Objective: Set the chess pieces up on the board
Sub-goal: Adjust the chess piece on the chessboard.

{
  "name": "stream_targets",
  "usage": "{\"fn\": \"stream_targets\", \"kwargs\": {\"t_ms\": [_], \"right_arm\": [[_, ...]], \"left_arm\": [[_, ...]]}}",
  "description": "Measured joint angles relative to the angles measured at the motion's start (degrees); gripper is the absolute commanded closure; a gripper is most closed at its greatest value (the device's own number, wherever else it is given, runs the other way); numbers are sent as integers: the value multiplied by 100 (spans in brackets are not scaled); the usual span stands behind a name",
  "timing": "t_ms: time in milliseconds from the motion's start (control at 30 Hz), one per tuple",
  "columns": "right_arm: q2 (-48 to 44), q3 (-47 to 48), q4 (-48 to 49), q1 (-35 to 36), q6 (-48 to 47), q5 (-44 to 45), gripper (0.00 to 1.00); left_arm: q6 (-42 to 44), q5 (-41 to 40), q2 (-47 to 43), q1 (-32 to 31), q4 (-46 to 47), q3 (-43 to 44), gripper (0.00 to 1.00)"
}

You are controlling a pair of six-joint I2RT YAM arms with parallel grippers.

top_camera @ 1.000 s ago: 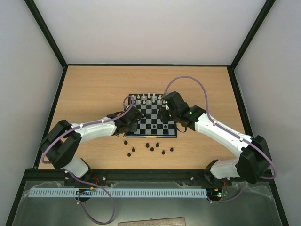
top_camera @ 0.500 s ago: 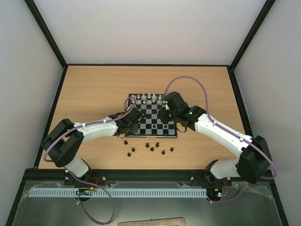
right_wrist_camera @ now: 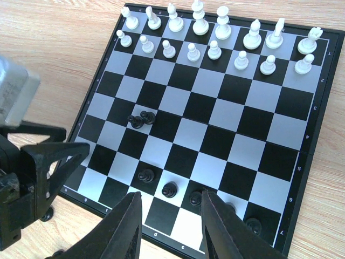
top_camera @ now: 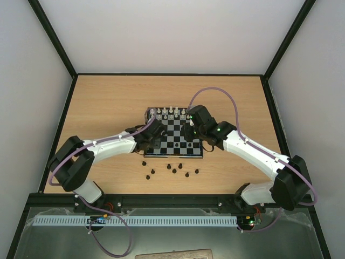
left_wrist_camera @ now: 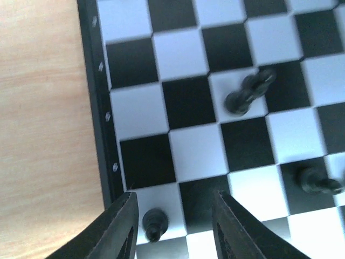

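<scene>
Several chess pieces point(top_camera: 173, 168) lie between the board point(top_camera: 172, 135) and the worktop's point(top_camera: 108, 108) near edge. Only the left wrist view shows a black pawn point(left_wrist_camera: 153, 222) inside the parted left jaws, now shifted farther across; right jaws gape too.

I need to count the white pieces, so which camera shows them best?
The right wrist view: both rows of white pieces stand sharp and unblocked along the far edge of the board. The top external view shows them tiny, partly behind the right arm. The left wrist view shows none.
</scene>
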Motion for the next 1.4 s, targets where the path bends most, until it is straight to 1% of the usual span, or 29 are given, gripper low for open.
{"fn": "stream_targets", "kwargs": {"t_ms": [100, 233, 367, 500, 567, 733, 1033, 1233, 1333, 1400], "right_arm": [[-2, -2, 0, 0, 0, 0, 69], [-15, -2, 0, 0, 0, 4, 69], [-39, -2, 0, 0, 0, 9, 69], [-39, -2, 0, 0, 0, 20, 69], [-39, -2, 0, 0, 0, 33, 69], [-39, -2, 0, 0, 0, 50, 69], [-39, -2, 0, 0, 0, 50, 69], [-39, -2, 0, 0, 0, 50, 69], [-39, -2, 0, 0, 0, 50, 69], [-39, -2, 0, 0, 0, 50, 69]], "left_arm": [[55, 0, 28, -20, -122, 391, 54], [125, 9, 308, -24, -138, 1040, 54], [227, 20, 732, -24, -136, 1390, 58], [332, 74, 1145, -24, -164, 1558, 66], [378, 92, 1300, -24, -190, 1628, 68], [448, 109, 1502, -22, -188, 1751, 74], [501, 155, 1563, 70, -175, 1803, 80], [531, 203, 1620, 103, -107, 1814, 80], [535, 210, 1639, 111, -52, 1814, 86], [549, 214, 1641, 118, -31, 1814, 87]]}}
